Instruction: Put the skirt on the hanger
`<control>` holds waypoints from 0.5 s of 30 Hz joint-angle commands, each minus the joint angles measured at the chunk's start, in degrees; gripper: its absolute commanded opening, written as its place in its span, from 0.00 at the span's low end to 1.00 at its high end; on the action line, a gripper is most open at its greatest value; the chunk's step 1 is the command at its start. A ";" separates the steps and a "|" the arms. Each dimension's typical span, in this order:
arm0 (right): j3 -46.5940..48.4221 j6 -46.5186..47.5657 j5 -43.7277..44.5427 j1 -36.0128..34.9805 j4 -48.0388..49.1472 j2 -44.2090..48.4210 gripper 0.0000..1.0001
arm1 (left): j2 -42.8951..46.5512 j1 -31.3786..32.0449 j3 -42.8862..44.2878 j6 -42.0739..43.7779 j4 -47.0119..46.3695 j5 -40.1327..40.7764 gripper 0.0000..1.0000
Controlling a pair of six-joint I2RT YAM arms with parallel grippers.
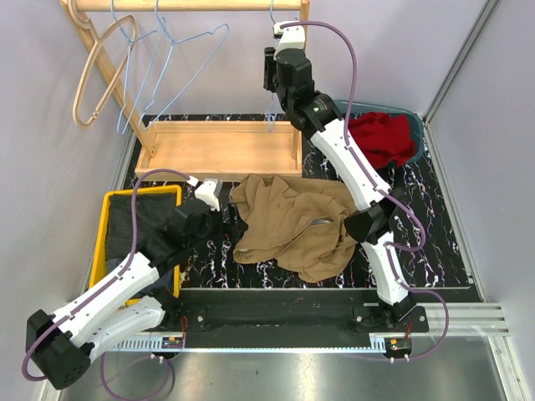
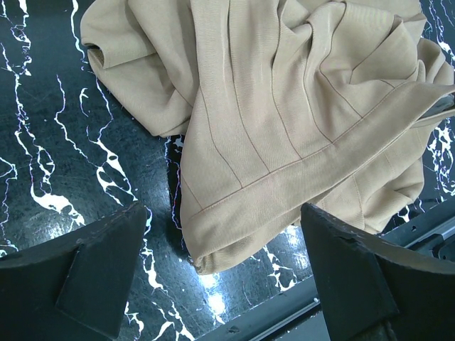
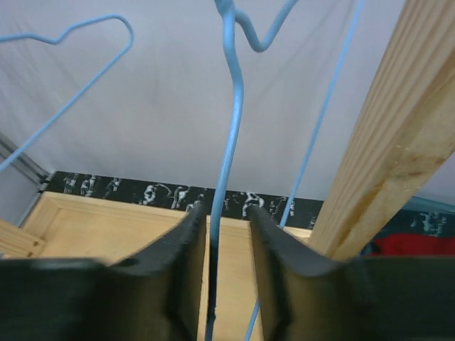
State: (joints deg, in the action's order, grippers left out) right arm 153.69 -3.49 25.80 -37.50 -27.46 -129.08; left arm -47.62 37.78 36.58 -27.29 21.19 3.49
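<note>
Straddling thin blue wire hanger (image 3: 229, 142) with right hand (image 3: 226, 213) half apart, unclamped; hanging upright, hook upward, near far edge of black marbled tabletop (image 1: 439, 225).

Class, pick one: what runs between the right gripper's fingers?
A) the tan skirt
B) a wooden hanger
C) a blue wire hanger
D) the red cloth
C: in the right wrist view the stem of the blue wire hanger passes down between the two dark fingers of the right gripper.
</note>
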 commanded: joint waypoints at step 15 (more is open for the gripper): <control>-2.69 3.14 -2.06 0.14 0.92 12.53 0.00 | -1.25 -0.07 0.42 -0.40 -1.68 0.56 0.93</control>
State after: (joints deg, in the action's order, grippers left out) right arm 149.42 -1.93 26.24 -37.39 -28.64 -122.85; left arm -48.88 37.78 36.58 -27.46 21.15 3.49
